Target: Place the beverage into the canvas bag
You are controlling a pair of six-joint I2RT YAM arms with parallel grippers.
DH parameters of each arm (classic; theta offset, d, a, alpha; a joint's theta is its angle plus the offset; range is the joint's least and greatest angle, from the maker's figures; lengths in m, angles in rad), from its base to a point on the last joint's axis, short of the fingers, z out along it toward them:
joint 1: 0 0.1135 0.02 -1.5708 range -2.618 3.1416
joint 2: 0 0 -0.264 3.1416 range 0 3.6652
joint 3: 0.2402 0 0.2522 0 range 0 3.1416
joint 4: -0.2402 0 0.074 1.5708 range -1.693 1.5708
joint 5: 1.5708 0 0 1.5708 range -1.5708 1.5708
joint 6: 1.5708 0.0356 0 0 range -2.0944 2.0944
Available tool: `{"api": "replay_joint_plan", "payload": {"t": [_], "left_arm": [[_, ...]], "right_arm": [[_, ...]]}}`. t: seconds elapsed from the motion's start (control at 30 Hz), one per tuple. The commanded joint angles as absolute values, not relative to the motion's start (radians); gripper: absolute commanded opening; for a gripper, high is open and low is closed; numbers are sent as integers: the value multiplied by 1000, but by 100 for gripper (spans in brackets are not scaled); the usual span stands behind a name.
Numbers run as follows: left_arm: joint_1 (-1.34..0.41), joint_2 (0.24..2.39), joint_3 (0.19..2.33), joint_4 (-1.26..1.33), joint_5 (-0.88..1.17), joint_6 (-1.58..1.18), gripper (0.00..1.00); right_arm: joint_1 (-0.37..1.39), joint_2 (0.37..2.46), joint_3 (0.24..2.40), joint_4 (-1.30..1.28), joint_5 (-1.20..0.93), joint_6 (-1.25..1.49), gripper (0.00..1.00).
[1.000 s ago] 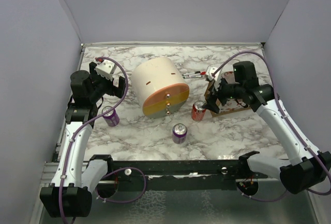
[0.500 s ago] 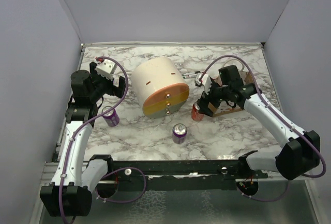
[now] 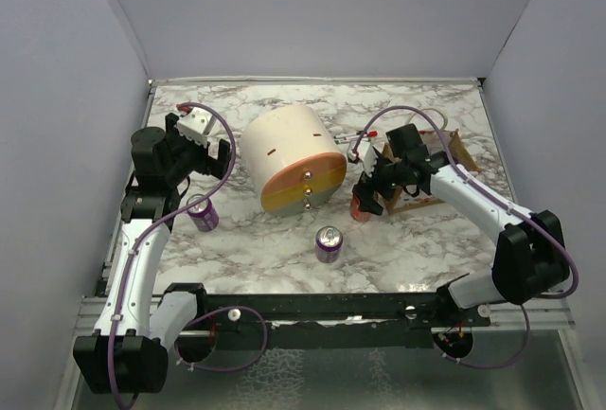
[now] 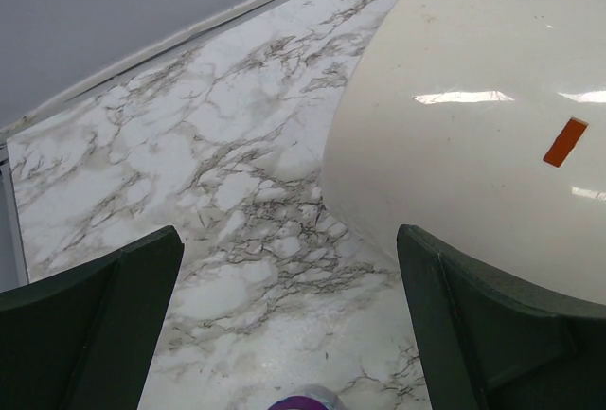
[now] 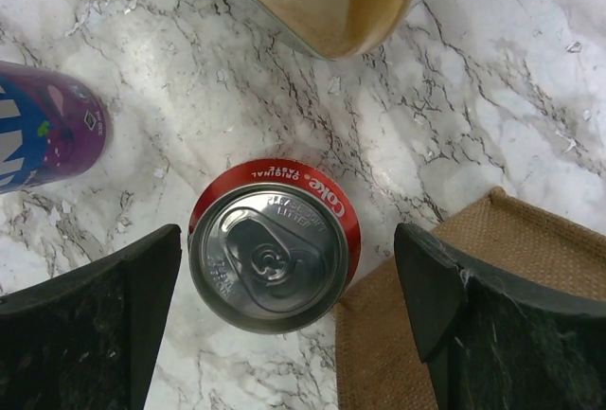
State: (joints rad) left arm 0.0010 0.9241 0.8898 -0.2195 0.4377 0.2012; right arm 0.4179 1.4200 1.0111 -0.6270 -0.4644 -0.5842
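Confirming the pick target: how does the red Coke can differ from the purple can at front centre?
Colour: the Coke can is red, the purple can purple. Place: the Coke can stands beside the canvas bag; the purple can stands alone in the open. The open right gripper brackets the Coke can; none is near the purple can. Both stand upright.

three cans (image 3: 203, 213) (image 3: 329, 244) (image 5: 270, 247), one canvas bag (image 5: 445, 282), one cylinder (image 3: 289, 150), perhaps two pens (image 3: 350, 135)
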Motion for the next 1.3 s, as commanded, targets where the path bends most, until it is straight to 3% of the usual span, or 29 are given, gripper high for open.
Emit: {"api": "replay_joint_plan", "payload": {"t": [0.0,0.27,0.6,0.8,1.27], "left_arm": [[8,930,887,-210,467,206,99],[8,929,882,-219,465,219,99],[8,943,886,-223,462,220,99],[8,972,897,-228,460,231,99],[7,1010,923,-235,461,222,99]], "right_arm": [[423,1459,983,-557,-471,-589,91],[423,1470,981,-528,-474,-576,64],[423,1395,1005,-576,-479,-570,41],[423,1268,1084,-629,-460,-536,34],[389,1071,1326,-733,-312,-416,30]]}}
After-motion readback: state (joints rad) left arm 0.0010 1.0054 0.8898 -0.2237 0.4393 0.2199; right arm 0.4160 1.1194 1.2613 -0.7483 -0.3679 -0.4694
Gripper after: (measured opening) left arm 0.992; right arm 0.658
